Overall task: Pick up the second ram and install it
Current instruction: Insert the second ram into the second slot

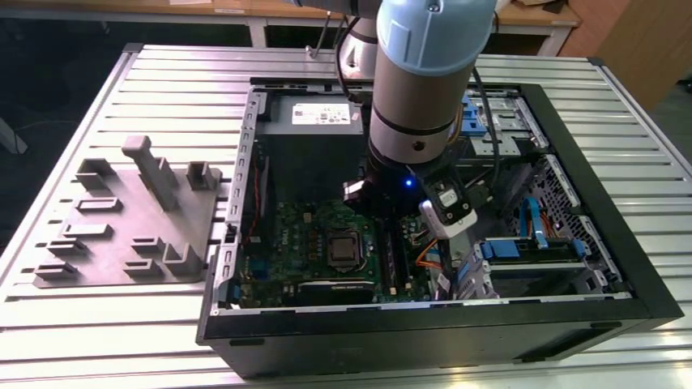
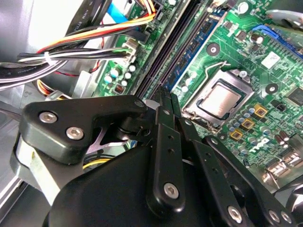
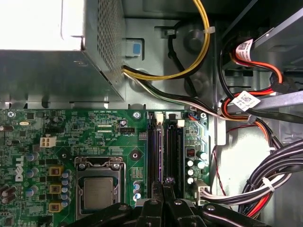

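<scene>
- Our gripper (image 3: 164,183) sits low inside the computer case (image 1: 433,332). It is over the memory slots (image 3: 152,142), which run along the edge of the green circuit board (image 3: 71,127) beside the cables (image 3: 279,168).
- Its fingers (image 2: 165,142) are drawn almost together. A thin dark strip runs out from the tips along one slot, and we take it for the second ram (image 3: 163,151). We cannot tell whether it is clamped or merely touched.
- If the stick sits tilted or off the slot's line, pressing could jam it or strain the board.
- An off-centre push might seat one end and leave the other riding high.
- The cables lie near and could snag.
</scene>
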You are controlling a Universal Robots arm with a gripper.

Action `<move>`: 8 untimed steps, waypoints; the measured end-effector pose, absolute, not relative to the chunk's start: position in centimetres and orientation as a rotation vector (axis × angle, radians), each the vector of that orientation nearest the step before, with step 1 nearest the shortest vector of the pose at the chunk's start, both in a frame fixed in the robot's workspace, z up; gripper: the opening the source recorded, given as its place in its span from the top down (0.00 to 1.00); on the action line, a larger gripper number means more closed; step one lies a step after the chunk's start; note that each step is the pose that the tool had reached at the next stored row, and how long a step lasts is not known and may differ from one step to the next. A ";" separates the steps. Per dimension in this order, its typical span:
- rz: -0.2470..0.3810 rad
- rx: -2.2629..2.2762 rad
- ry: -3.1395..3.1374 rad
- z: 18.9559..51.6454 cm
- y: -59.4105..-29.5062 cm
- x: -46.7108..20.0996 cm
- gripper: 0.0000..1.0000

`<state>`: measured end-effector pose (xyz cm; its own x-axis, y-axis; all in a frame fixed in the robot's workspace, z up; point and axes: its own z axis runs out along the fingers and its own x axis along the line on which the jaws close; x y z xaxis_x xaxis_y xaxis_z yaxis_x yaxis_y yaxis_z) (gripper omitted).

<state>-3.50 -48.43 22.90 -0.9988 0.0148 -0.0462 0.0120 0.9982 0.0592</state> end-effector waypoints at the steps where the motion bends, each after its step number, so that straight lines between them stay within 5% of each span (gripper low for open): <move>1: 0.091 0.021 3.093 22.9 -48.4 -3.5 0.88; 8: 0.090 0.021 3.094 22.8 -48.4 -3.5 0.88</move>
<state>-3.49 -48.43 22.81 -0.9988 0.0147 -0.0463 0.0120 0.9982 0.0581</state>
